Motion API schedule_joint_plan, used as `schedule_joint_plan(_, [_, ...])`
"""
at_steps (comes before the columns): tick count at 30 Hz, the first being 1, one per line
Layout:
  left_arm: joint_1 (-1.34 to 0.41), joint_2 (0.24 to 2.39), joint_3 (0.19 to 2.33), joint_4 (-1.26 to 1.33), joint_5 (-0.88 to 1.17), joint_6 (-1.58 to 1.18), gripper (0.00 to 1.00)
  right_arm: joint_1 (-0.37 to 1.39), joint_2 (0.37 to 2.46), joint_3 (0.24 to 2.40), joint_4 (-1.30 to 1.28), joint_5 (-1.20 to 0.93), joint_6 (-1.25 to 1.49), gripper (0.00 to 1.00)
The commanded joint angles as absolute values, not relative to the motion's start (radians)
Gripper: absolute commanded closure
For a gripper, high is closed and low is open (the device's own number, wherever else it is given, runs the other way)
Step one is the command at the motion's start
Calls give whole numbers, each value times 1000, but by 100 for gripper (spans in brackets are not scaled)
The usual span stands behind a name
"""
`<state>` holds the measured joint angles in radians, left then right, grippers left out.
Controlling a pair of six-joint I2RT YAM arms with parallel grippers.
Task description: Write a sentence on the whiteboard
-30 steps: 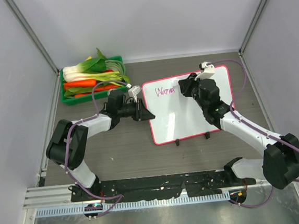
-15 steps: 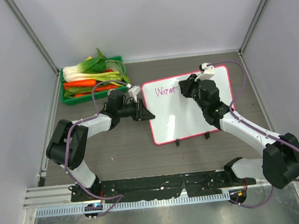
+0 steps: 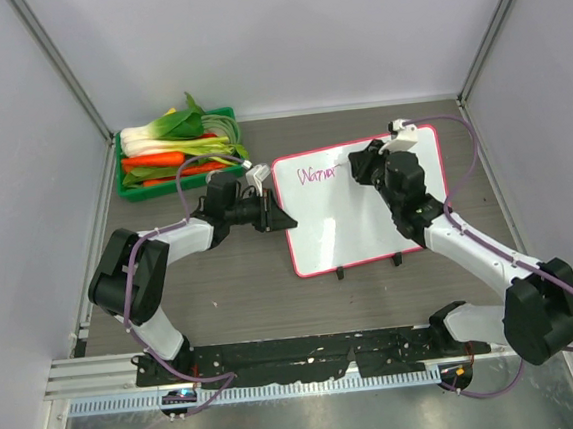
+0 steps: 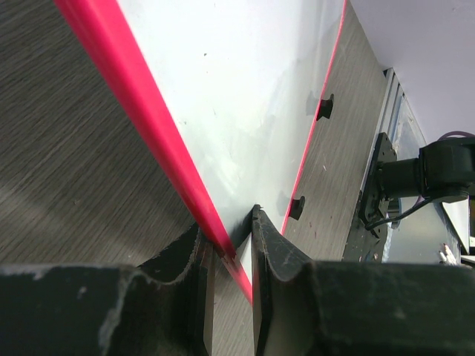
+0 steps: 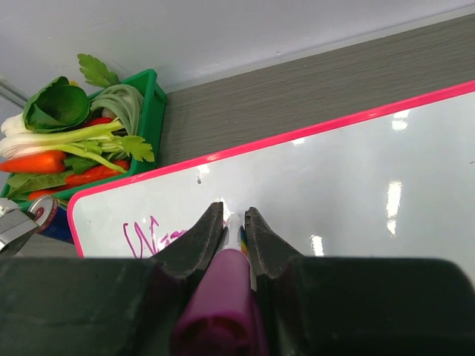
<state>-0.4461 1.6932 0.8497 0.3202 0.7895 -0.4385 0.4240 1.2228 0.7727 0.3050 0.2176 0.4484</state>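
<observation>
The whiteboard (image 3: 340,225), white with a pink frame and two black feet, is tilted up over the table. My left gripper (image 3: 279,221) is shut on its left edge; in the left wrist view the fingers (image 4: 274,256) pinch the pink frame (image 4: 152,133). My right gripper (image 3: 362,167) is over the board's upper middle, shut on a purple marker (image 5: 220,300) whose tip meets the board (image 5: 356,170). The sentence (image 3: 316,176) is one short pink cursive word near the top left corner, and its end is hidden behind my right fingers (image 5: 204,237).
A green crate (image 3: 121,169) of vegetables (image 3: 175,149) stands at the back left, close to the board's corner. Grey walls close in on three sides. The arm bases sit on a black rail (image 3: 279,358) at the near edge.
My right gripper has slid a little to the right along the board with the marker, and the pink word has grown slightly. The left arm and the board have stayed put.
</observation>
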Motion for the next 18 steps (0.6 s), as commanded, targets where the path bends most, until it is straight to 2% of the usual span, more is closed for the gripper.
schedule_joint_plan(1, [-476, 1729, 839, 235, 712, -319, 100, 416, 1184, 773, 305, 223, 446, 98])
schedule_joint_plan(7, [-474, 1727, 841, 235, 713, -321, 100, 417, 1167, 785, 359, 166, 476, 99])
schedule_joint_plan(18, [-474, 1727, 839, 235, 713, -319, 100, 414, 1252, 767, 390, 190, 488, 99])
